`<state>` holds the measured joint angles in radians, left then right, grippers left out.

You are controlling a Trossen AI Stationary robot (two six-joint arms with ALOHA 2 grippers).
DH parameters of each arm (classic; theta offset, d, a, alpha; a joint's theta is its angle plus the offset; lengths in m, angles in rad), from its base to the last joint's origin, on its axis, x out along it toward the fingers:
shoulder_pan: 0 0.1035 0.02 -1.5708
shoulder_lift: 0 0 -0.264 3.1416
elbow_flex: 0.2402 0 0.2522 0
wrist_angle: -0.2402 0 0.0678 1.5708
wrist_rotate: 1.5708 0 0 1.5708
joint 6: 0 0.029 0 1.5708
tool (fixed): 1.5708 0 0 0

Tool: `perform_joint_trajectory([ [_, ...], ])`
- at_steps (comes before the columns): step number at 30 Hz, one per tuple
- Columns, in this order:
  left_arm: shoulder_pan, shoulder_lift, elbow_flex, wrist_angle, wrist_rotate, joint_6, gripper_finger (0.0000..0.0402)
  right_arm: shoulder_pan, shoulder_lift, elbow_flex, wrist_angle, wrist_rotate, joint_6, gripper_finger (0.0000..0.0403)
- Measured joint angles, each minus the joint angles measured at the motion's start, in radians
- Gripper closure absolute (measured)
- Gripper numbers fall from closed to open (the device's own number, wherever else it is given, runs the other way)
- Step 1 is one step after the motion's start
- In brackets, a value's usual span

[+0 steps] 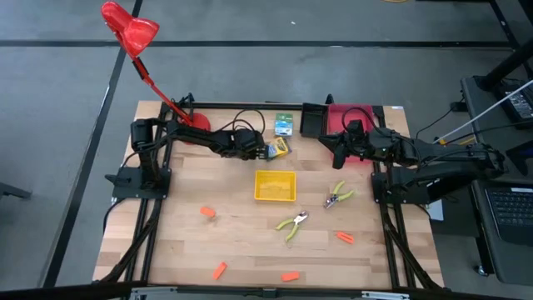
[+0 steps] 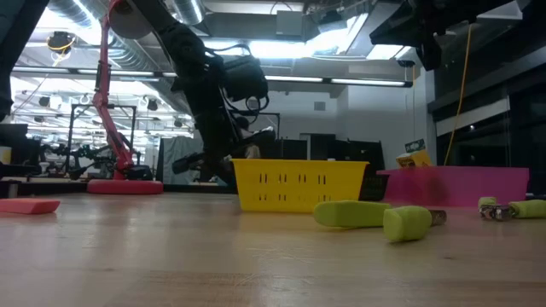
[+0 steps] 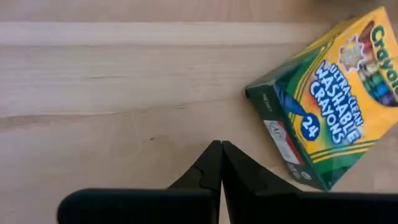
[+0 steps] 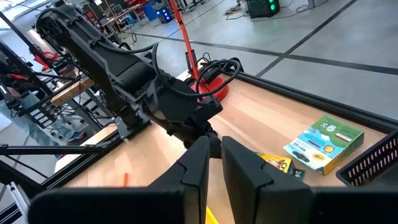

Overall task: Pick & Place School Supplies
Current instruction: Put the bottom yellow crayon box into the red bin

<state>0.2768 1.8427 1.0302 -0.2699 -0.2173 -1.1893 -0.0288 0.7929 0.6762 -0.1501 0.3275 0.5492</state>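
The left gripper [image 1: 265,152], fingers closed on nothing, hovered just beside the crayon box [image 1: 278,148] — seemingly mid-approach. Next it likely needed to open and straddle the box; the right gripper [image 1: 336,150] waited, slightly open and empty, at the far right.

We take this for a robotics lab or workshop. Our wooden worktop [image 1: 183,242] sits in a black metal frame on a grey concrete floor [image 1: 275,71] marked with dark lines. Past it, the low view shows an open industrial ceiling with exposed ducts [image 2: 128,55] and strip lights [image 2: 281,51]. The right wrist view shows more frames and rigs [image 4: 37,81] standing across the hall floor. A laptop [image 1: 510,221] and loose cables [image 1: 479,117] sit beside our station.
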Motion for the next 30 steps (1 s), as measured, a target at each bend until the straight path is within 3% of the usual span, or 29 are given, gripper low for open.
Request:
perform_joint_trajectory([
  [15, -0.01, 0.002, 0.0, 0.101, 0.045, -0.204, 0.04, 0.0, 0.0, 0.0, 0.0, -0.007, -0.008, 0.0355],
  [22, -0.013, -0.002, 0.001, 0.197, 0.052, -0.239, 0.04, 0.0, 0.0, 0.0, -0.001, -0.015, -0.015, 0.0355],
  [30, -0.007, 0.01, 0.001, 0.192, 0.044, -0.241, 0.04, 0.0, 0.0, 0.0, -0.006, -0.017, -0.041, 0.0355],
])
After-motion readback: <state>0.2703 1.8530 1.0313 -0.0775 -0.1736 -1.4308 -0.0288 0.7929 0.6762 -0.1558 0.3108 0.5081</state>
